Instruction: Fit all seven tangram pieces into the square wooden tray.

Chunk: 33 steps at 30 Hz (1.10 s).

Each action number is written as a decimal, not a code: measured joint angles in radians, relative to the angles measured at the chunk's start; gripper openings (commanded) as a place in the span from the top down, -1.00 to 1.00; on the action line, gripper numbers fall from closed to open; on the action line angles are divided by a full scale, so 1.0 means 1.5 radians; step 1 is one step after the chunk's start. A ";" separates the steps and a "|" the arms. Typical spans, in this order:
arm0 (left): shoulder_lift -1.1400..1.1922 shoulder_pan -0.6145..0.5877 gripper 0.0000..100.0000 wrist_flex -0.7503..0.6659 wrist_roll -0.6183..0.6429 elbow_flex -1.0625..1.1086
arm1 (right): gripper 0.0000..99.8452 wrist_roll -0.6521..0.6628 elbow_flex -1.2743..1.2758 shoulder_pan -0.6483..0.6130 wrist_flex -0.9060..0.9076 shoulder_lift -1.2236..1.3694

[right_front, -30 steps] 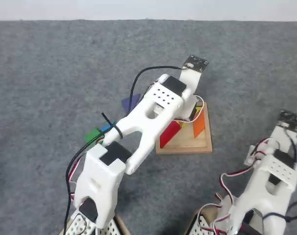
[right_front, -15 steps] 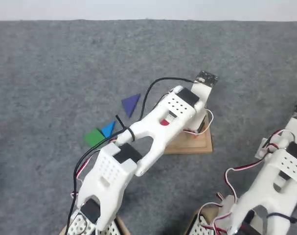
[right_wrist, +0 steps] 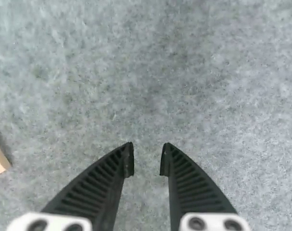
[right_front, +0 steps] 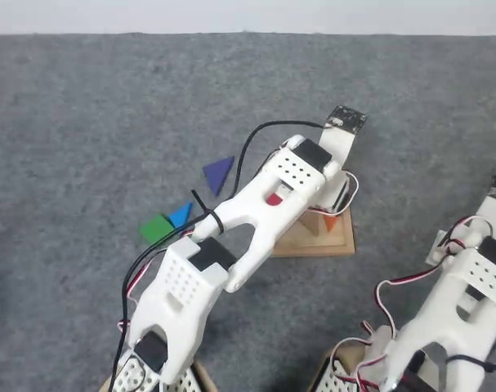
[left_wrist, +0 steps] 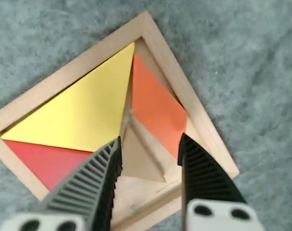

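Tray (left_wrist: 166, 50) directly beneath left pincer (left_wrist: 149, 139)

No text, label, number or sign can be read on anything in these views.

The high view looks down from behind both arm bases over the grey carpet (right_front: 84, 106), with the wooden tray (right_front: 313, 245) right of centre. The left wrist camera faces down past the left gripper (left_wrist: 149, 139), close above that same tray. The right wrist camera looks down past the right gripper (right_wrist: 147, 145), close to the carpet.
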 measured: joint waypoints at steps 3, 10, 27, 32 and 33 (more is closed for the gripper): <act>-0.027 0.001 0.63 0.024 -0.030 -0.003 | 0.78 0.000 0.000 0.000 0.000 0.000; -0.241 -0.038 0.63 0.005 -0.091 0.109 | 0.78 0.000 0.000 0.000 0.000 0.000; -0.377 -0.037 0.63 -0.279 -0.234 0.565 | 0.78 0.000 0.030 -0.037 -0.031 0.000; -0.288 -0.030 0.63 -0.284 -0.234 0.542 | 0.78 0.000 0.030 -0.037 -0.031 0.000; -0.276 -0.030 0.63 -0.284 -0.234 0.530 | 0.78 0.000 0.030 -0.037 -0.031 0.000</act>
